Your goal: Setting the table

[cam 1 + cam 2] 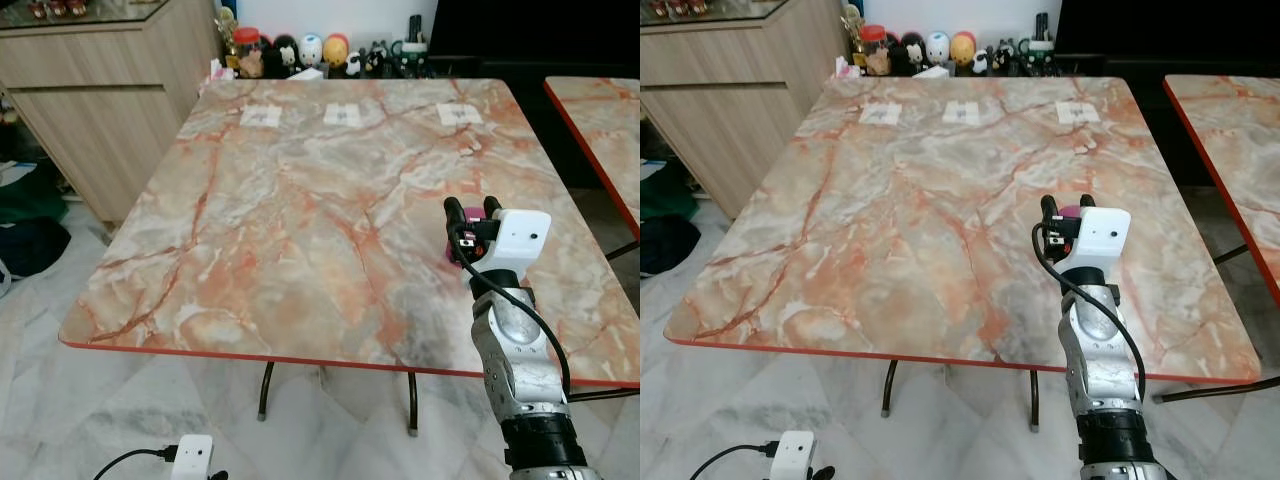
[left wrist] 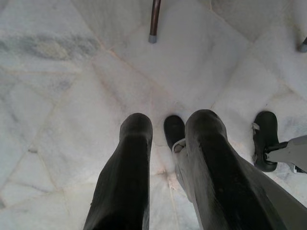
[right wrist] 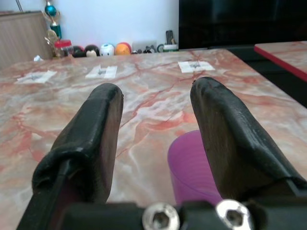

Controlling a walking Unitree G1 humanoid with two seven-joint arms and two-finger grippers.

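The small purple plastic cup (image 3: 192,167) was mostly hidden behind the right gripper (image 1: 473,210). It stood on the orange-veined marble table (image 1: 300,230) near the right edge, against one finger (image 3: 225,129). White paper slips (image 1: 343,115) lined the far edge. The fingers stood apart, clamping nothing. The left gripper (image 2: 175,139) hung parted over the pale floor (image 2: 57,96)

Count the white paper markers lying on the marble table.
3, in a row along the table's far edge: left marker, middle marker, right marker. The right claw and its arm cover part of the near tabletop, so another could be hidden.
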